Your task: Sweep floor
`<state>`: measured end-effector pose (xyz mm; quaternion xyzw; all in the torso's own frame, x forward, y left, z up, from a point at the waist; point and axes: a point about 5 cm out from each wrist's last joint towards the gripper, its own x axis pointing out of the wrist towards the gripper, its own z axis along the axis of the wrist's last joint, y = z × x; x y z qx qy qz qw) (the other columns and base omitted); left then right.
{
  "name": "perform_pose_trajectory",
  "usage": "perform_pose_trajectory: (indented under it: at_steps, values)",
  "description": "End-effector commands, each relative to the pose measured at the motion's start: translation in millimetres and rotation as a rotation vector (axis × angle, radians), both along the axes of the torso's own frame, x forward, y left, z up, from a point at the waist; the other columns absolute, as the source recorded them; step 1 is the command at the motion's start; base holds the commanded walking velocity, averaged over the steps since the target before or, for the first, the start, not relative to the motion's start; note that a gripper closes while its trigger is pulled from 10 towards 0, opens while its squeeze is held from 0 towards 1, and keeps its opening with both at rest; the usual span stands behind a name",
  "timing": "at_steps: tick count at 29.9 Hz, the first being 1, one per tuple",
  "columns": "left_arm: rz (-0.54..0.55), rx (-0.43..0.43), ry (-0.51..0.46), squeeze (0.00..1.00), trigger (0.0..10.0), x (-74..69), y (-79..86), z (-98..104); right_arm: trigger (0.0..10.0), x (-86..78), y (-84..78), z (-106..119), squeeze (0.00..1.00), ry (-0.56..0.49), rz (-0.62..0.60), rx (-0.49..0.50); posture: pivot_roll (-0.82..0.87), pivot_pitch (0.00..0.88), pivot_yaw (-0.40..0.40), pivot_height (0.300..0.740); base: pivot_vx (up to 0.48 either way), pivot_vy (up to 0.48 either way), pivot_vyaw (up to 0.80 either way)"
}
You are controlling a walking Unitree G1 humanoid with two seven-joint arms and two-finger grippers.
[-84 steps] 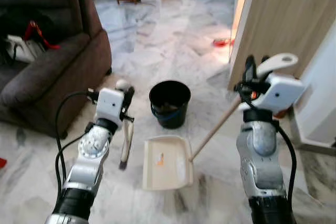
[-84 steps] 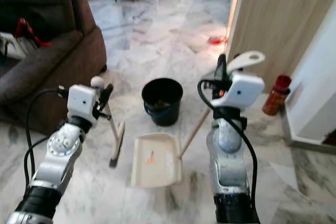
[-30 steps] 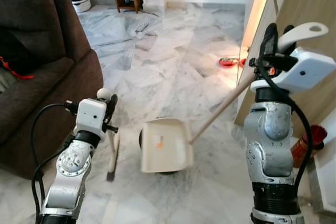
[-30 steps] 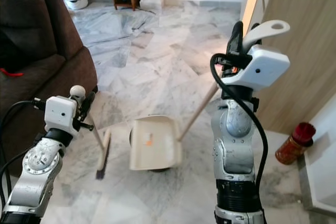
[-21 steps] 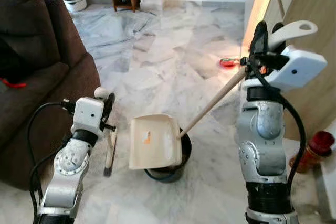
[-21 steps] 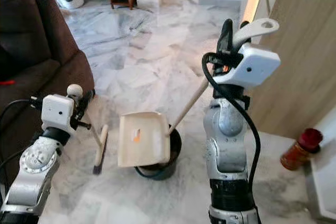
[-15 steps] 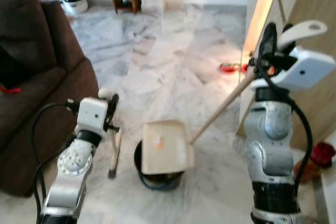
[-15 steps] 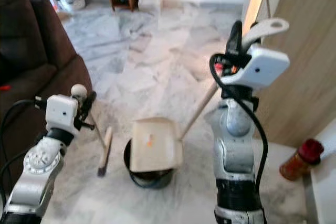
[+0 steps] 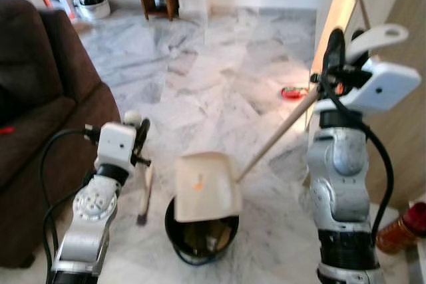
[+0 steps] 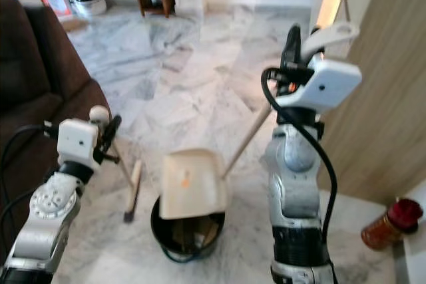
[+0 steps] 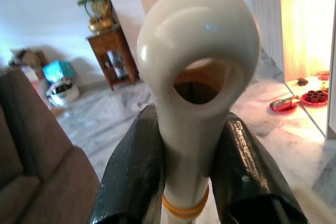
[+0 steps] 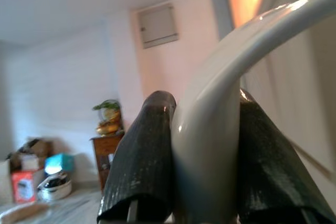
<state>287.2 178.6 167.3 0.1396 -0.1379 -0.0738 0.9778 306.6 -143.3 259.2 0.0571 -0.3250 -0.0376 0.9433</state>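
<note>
Above black bucket: cream dustpan held tilted over opening, small orange scrap on pan face. Your right gripper clamped on dustpan's handle top (both black fingers pressed against white grip), long wooden shaft running down to pan. Your left gripper closed around brush handle just below its looped end; bristle end near marble floor, beside bucket. Brown sofa at your left.
</note>
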Motion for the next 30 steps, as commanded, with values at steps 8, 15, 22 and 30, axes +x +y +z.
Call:
perform_pose_trajectory:
  at_steps: [8, 15, 22, 30]
  values:
    - [0.011, 0.019, -0.054, 0.00, 10.0, -2.4, 2.3, 10.1, 10.0, -10.2, 26.7, 14.4, 0.00, -0.090, 0.151, -0.021, 0.02, 0.076, 0.068, 0.740, 0.000, 0.000, 0.00]
    - [0.005, 0.019, -0.053, 0.00, 10.0, -2.6, 1.2, 9.7, 10.0, -18.9, 49.3, 16.9, 0.00, -0.138, 0.242, -0.157, 0.01, 0.077, 0.068, 0.740, 0.000, 0.000, 0.00]
    - [0.002, 0.018, -0.055, 0.00, 10.0, -2.8, 0.6, 9.9, 10.0, -24.9, 67.2, 14.8, 0.00, -0.159, 0.286, -0.240, 0.02, 0.081, 0.068, 0.740, 0.000, 0.000, 0.00]
    - [-0.010, 0.029, -0.059, 0.00, 10.0, -3.1, -1.7, 9.9, 10.0, -42.7, 96.8, 22.2, 0.00, -0.242, 0.323, -0.290, 0.02, 0.079, 0.067, 0.740, 0.000, 0.000, 0.00]
